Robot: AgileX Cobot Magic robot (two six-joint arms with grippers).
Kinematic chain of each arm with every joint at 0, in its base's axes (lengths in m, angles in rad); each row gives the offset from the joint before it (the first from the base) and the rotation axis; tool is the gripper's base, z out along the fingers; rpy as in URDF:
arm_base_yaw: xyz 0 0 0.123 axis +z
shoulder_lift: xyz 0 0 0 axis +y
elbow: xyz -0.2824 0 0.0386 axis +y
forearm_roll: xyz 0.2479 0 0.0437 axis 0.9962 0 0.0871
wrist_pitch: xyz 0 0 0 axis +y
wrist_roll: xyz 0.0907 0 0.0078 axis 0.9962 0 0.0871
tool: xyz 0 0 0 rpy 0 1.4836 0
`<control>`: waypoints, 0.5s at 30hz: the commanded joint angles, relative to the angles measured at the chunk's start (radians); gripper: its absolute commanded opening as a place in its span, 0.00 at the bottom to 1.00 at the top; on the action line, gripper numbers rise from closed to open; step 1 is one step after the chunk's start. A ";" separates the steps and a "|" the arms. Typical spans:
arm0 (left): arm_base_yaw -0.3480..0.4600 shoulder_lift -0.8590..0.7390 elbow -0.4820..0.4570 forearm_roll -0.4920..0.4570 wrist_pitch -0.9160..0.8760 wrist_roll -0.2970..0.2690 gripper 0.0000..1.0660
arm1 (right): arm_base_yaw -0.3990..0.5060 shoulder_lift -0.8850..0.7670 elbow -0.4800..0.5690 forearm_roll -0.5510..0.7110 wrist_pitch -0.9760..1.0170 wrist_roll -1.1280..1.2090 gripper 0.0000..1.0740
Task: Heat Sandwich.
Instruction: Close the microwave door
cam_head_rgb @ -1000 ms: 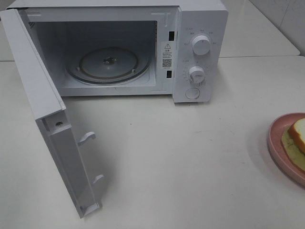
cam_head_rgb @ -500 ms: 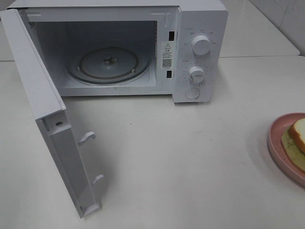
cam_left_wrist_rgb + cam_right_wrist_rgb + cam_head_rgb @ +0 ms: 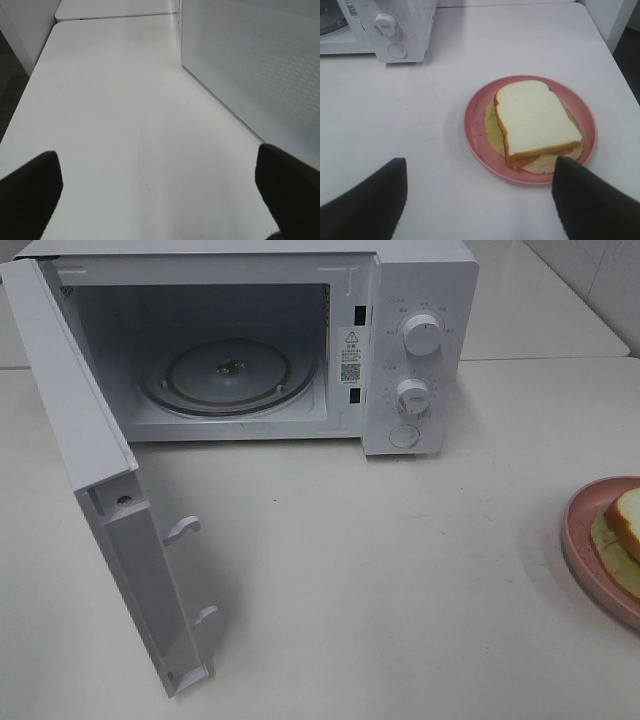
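The sandwich (image 3: pixel 535 120), white bread with an orange-tan crust over a yellow-green layer, lies on a pink round plate (image 3: pixel 475 135). In the high view the sandwich (image 3: pixel 625 525) and plate (image 3: pixel 580 540) are cut off by the right edge. My right gripper (image 3: pixel 480 205) is open just short of the plate, with nothing held between its dark fingers (image 3: pixel 365 205). Beside the microwave door's outer panel (image 3: pixel 260 60), my left gripper (image 3: pixel 160 187) stands open over bare table. Neither gripper shows in the high view.
The white microwave (image 3: pixel 420 300) stands at the back with its door (image 3: pixel 100 490) swung wide open toward the front left. Its glass turntable (image 3: pixel 228 375) is bare. Two knobs (image 3: pixel 420 335) and a button are on its right panel. The table edge (image 3: pixel 620 65) runs close to the right of the plate.
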 commanded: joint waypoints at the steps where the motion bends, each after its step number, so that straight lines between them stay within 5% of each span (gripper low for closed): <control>1: 0.001 -0.021 0.004 0.005 -0.013 -0.003 0.95 | -0.007 -0.027 0.002 -0.001 -0.008 -0.011 0.71; 15: 0.001 -0.021 0.004 0.005 -0.013 -0.003 0.95 | -0.007 -0.027 0.002 -0.001 -0.008 -0.011 0.71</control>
